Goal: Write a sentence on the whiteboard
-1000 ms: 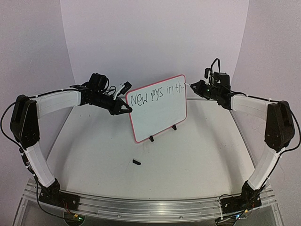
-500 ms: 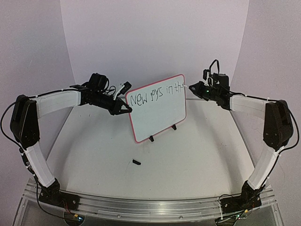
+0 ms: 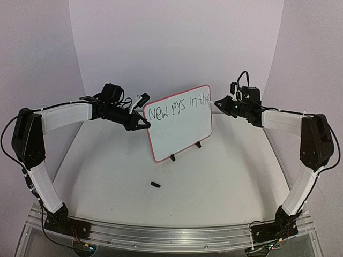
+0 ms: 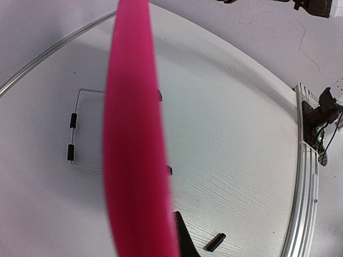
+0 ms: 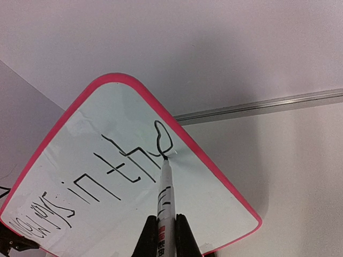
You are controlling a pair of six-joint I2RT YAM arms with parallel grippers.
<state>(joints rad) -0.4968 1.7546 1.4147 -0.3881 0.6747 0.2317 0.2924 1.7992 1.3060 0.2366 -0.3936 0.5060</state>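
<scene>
While marker (image 5: 164, 198) tip touches whiteboard (image 3: 182, 136), sentence (image 3: 177, 108) across its top

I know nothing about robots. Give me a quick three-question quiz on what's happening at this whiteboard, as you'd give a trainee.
1. True or false: the left gripper holds the marker.
2. The frame of the whiteboard is: A) blue B) pink-red C) green.
3. Fill in: the last word written in the sentence is "___".
Key: 1 false, the right gripper holds it; 2 B; 3 "the".
</scene>
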